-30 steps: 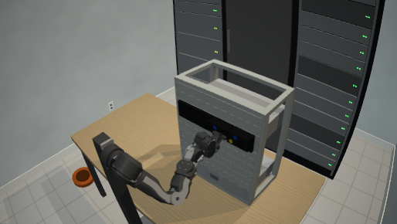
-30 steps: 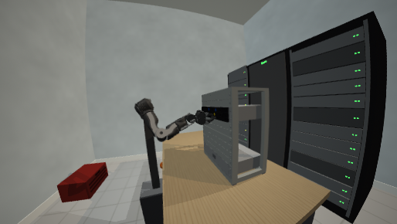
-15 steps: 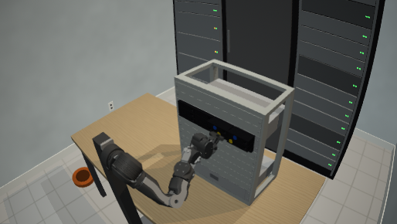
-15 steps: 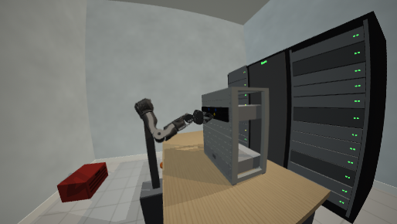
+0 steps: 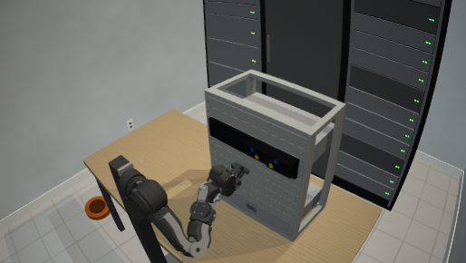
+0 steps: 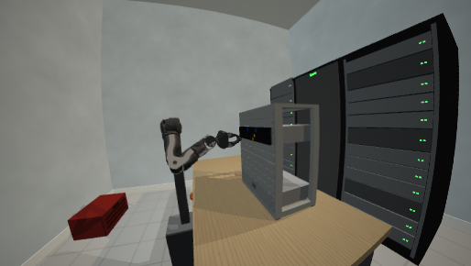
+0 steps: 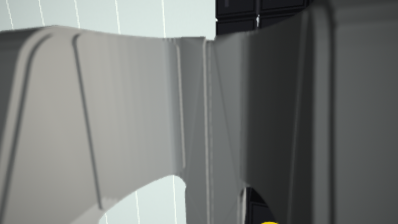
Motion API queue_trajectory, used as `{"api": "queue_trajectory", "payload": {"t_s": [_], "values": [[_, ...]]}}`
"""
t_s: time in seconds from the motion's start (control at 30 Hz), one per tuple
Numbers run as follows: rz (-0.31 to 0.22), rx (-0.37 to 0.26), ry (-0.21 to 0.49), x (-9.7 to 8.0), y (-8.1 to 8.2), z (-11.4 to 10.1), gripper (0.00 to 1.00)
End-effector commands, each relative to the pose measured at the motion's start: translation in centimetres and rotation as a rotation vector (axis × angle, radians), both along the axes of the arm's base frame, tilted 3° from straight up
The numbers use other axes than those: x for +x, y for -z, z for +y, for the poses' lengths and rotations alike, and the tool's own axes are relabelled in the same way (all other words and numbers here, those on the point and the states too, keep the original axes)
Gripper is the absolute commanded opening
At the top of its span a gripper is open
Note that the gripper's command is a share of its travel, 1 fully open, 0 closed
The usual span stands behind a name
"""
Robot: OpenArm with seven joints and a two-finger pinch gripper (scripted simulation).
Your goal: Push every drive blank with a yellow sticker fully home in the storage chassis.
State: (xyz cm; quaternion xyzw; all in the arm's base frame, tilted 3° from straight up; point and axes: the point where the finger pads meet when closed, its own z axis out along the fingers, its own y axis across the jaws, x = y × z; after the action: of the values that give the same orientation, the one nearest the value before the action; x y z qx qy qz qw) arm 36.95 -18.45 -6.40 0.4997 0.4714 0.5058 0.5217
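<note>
Across the upper front of the pale grey metal rack sits the black storage chassis, bearing two round yellow stickers and two blue. Before the rack's front, the dark two-finger gripper is fully closed, gripping nothing. Beneath the rack stands a wooden table.
</note>
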Motion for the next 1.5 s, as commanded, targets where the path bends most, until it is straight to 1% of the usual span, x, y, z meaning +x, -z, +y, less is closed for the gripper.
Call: {"api": "queue_trajectory", "payload": {"t_s": [0.0,0.07,0.17,0.27,0.47,0.57,0.67,0.8,1.0,1.07,1.13,1.27,1.47], "values": [[-0.005,0.001,0.009,-0.5,-0.3,-0.2,0.0],[-0.005,0.001,0.009,-0.5,-0.3,-0.2,0.0],[-0.005,0.001,0.008,-1.3,-0.2,-0.1,0.0],[-0.006,0.001,0.008,-1.7,-0.2,-0.1,0.0],[-0.005,0.001,0.009,-1.8,-0.2,-0.2,0.0],[-0.005,0.001,0.018,-1.8,-0.2,-1.1,0.0],[-0.001,0.0,0.009,-1.8,0.0,-1.2,0.0],[-0.006,-0.002,0.012,-2.0,-0.2,-4.0,0.0],[-0.007,-0.002,0.012,-2.5,-0.1,-9.1,0.0],[-0.006,-0.001,0.011,-2.6,-0.1,-10.4,0.0],[-0.001,-0.001,0.006,-2.6,0.1,-11.0,0.0],[-0.001,0.001,0.012,-2.6,0.1,-11.4,0.0],[-0.001,0.002,0.012,-2.4,0.1,-11.4,0.0]]}}
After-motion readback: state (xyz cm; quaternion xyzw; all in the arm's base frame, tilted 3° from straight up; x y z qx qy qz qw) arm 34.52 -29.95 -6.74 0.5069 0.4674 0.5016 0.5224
